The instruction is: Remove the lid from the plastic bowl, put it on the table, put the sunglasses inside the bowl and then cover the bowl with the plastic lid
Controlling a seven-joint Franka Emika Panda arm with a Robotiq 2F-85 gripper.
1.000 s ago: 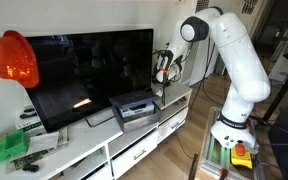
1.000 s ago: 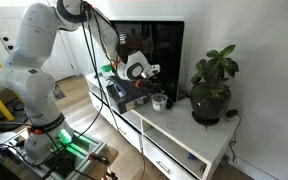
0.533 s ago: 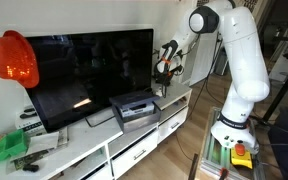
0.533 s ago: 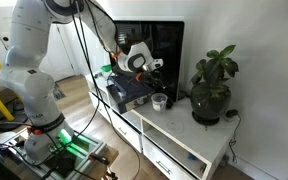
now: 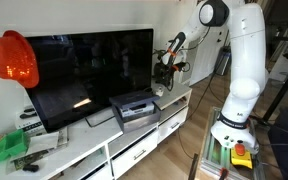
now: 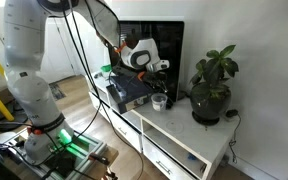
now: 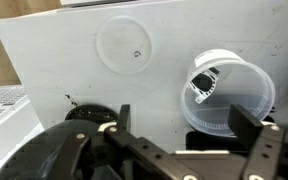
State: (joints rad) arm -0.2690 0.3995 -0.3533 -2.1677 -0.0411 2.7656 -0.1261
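White table (image 7: 44, 70) top: gripper (image 7: 184, 125) spread wide, empty, touching nothing.
On the wrist view we see both fingers (image 7: 121, 116) above and clear of the plastic bowl (image 7: 234, 105). The sunglasses sit inside it and the lid (image 7: 132, 47) lies flat on the table, apart from the bowl, which is close to the table edge. In an exterior view the gripper (image 6: 154, 66) hangs above the bowl (image 6: 159, 101), between the grey box (image 6: 129, 92) and the potted plant (image 6: 212, 85); we can't make out the lid there.
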